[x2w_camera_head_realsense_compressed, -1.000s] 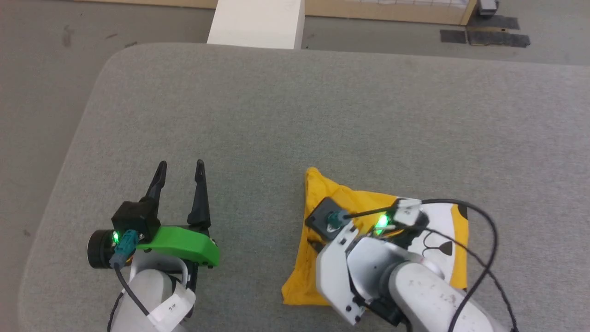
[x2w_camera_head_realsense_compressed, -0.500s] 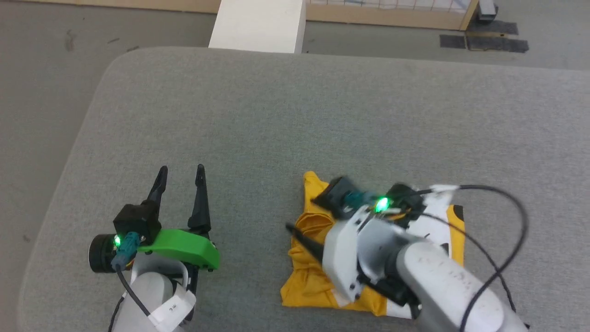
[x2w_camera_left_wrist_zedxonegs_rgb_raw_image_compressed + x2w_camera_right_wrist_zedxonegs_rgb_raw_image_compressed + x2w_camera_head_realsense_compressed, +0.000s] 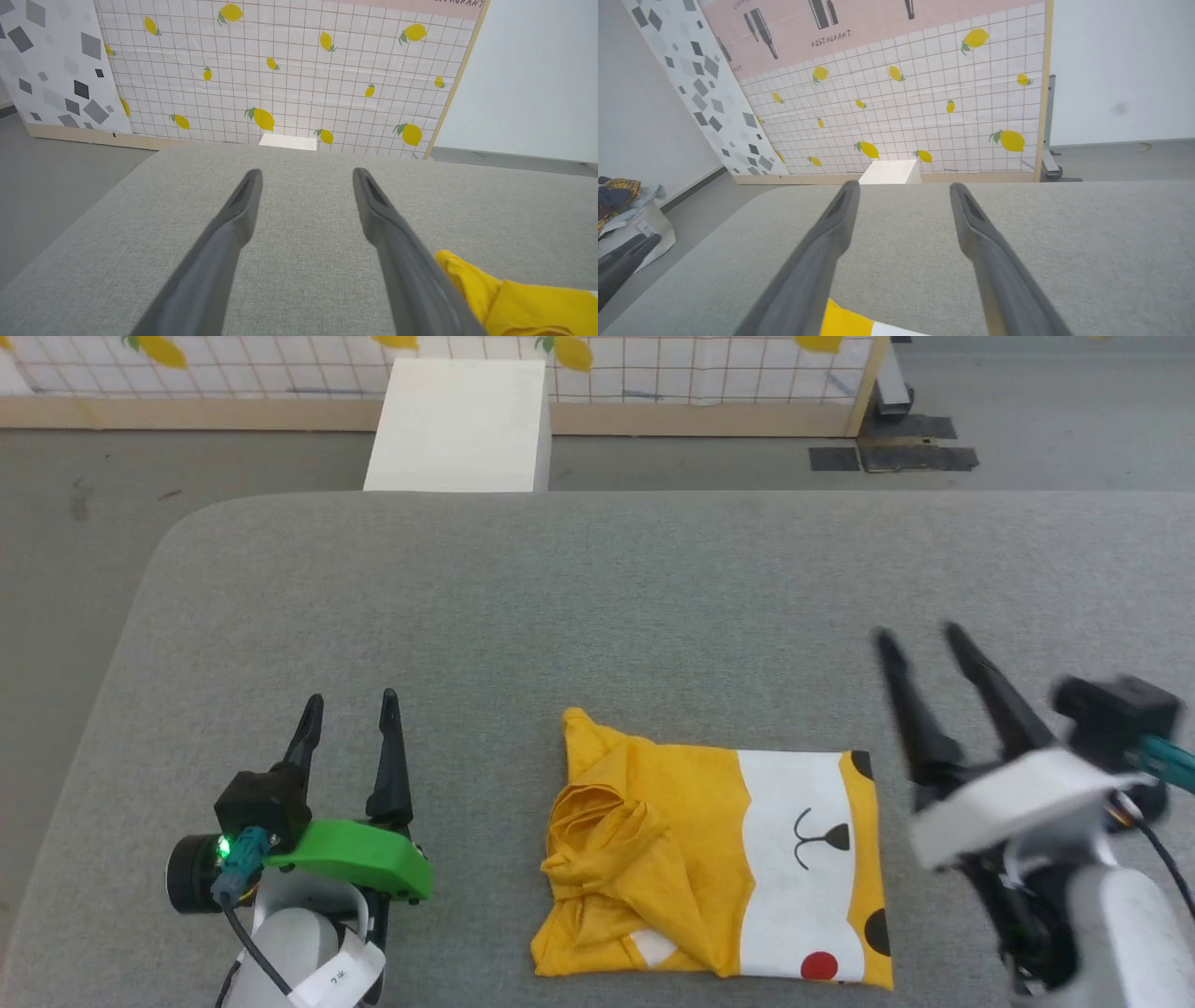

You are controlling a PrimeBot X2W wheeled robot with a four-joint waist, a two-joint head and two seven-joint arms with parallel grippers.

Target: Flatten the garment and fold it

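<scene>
The garment is laid as a rough folded rectangle near the front edge of the grey table. In the head view its bunched yellow folds are shown on the left and the white muzzle print on the right. In the left wrist view a yellow corner is caught at the lower right, with a lemon-patterned panel beyond the table's far edge. In the right wrist view a yellow-and-white edge is seen low between the fingers. Bare table is left behind and beside the garment. The left gripper is held apart from it, fingers spread and pointing away. The right gripper, blurred, is held just right of it, likewise spread and empty.
</scene>
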